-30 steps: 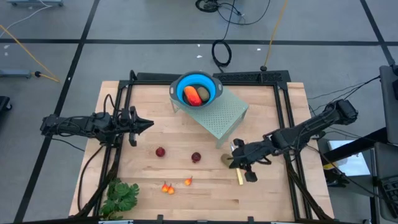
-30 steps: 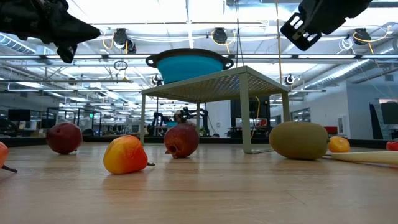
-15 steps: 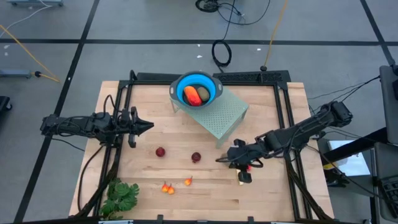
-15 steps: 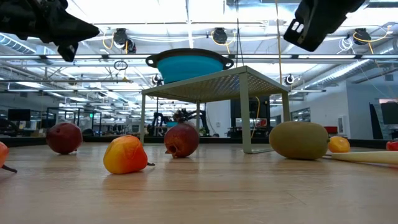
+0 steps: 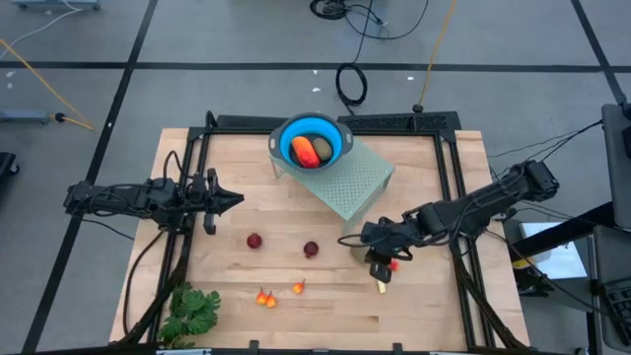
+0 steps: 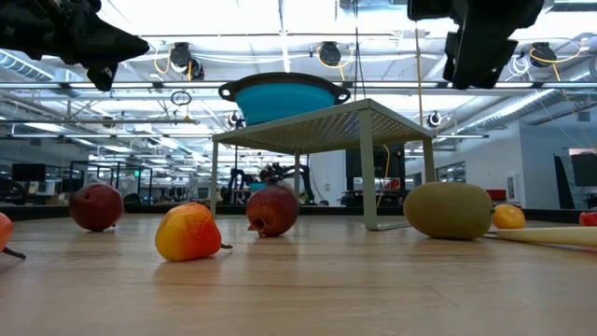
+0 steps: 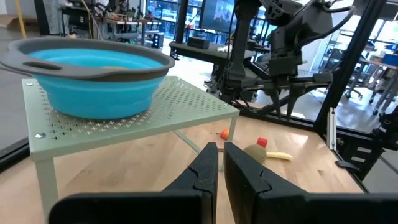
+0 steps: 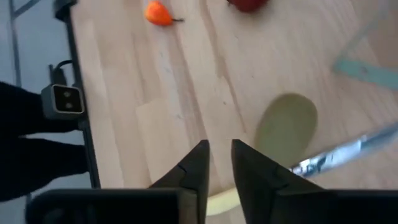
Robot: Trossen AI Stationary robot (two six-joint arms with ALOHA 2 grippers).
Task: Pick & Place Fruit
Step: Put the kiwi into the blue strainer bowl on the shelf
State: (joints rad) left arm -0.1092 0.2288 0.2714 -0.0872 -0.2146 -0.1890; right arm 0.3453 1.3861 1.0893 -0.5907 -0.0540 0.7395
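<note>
Fruit lies scattered along the tabletop [image 5: 237,286], waiting for pickup. On the left, the left gripper [image 5: 235,198] hangs idle above the wood, fingers together and empty, well apart from everything. Next come three tiny orange-red bits [image 5: 264,297] near the front edge, then two dark red balls [image 5: 254,241] in a loose row. A blue bowl [image 5: 312,141] on a perforated green stand [image 5: 357,182] already holds two pieces, likely the drop spot. Farther right, an olive-brown oval [image 6: 449,210] rests beside a yellow-handled knife [image 5: 380,284]; the right gripper [image 8: 216,163] hovers just above it, fingers only slightly apart and gripping nothing, seemingly lined up for a grasp.
</note>
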